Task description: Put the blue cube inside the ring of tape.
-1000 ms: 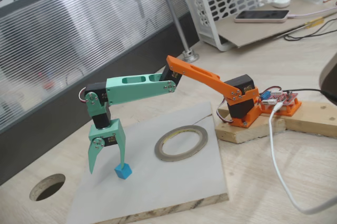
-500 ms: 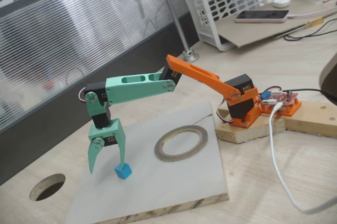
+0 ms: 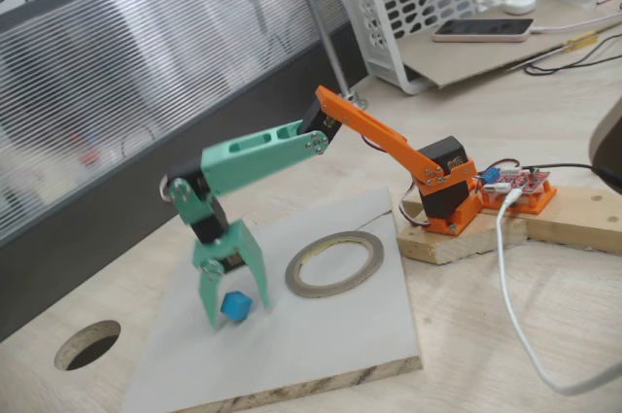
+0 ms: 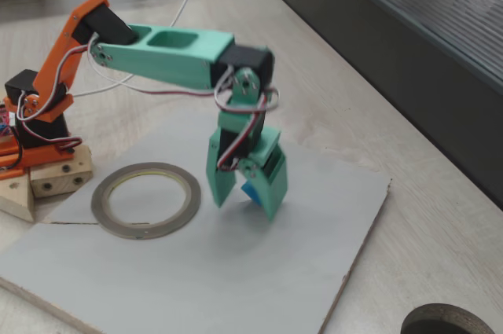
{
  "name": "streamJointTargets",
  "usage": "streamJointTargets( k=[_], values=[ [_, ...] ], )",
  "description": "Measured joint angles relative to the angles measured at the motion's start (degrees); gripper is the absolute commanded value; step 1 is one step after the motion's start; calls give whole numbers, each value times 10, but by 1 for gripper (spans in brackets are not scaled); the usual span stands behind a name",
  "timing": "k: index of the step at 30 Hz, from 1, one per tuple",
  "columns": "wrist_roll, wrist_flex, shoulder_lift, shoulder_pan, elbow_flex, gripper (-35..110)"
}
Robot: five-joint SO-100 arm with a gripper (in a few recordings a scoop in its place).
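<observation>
With the blue cube (image 3: 236,306) between my open gripper (image 3: 233,311) fingers (not held, I judge), I see the ring of tape (image 3: 335,263) lying rightward in a fixed view, toward my base.

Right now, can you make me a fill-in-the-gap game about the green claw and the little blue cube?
1. The small sky-blue cube sits between the two fingers of the green ____.
2. The flat grey ring of tape has ____ inside it.
3. The ring of tape lies on the pale grey ____.
4. The robot's base is coloured ____.

Missing words: claw; nothing; board; orange
</observation>
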Motion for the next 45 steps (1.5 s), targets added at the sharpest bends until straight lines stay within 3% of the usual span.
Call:
streamJointTargets(
  k=[45],
  values=[
    [1,-1,15,0,15,56]
  ],
)
